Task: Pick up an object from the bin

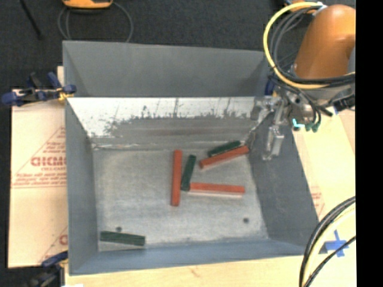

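Camera view shows the two-finger metal gripper (267, 143) low at the upper right of the grey metal bin (149, 109), its fingers apart with nothing between them. Just to its left, a slanted red plastic stick (224, 156) and a dark green plastic stick (225, 149) lie side by side.

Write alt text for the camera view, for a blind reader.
The gripper hangs at the right wall of the grey bin, beside a tilted red stick and green stick. Mid-bin lie a long red stick, a dark green stick and a flat red stick; front left, a lone green stick.
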`<action>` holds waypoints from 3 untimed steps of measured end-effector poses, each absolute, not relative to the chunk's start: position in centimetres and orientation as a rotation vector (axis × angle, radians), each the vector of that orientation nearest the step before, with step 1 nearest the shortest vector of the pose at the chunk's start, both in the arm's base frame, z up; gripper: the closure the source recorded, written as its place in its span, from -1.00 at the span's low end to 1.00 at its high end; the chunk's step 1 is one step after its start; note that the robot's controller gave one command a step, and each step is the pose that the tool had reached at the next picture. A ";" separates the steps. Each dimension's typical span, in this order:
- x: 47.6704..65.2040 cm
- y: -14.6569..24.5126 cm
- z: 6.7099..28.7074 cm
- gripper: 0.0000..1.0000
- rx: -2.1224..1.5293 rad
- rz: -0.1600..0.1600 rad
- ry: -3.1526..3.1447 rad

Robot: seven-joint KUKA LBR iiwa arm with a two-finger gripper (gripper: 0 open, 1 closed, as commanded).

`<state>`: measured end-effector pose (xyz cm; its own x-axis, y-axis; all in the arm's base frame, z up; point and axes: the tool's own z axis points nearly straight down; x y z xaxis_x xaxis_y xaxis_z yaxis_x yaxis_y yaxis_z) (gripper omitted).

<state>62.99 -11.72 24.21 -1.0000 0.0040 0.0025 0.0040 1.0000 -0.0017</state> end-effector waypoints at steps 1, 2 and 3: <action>58.3 -9.6 6.8 -1.00 0.243 0.004 -3.133; 58.5 -9.6 7.2 1.00 0.247 0.007 -3.139; 56.9 -7.2 23.9 1.00 0.177 0.002 -3.150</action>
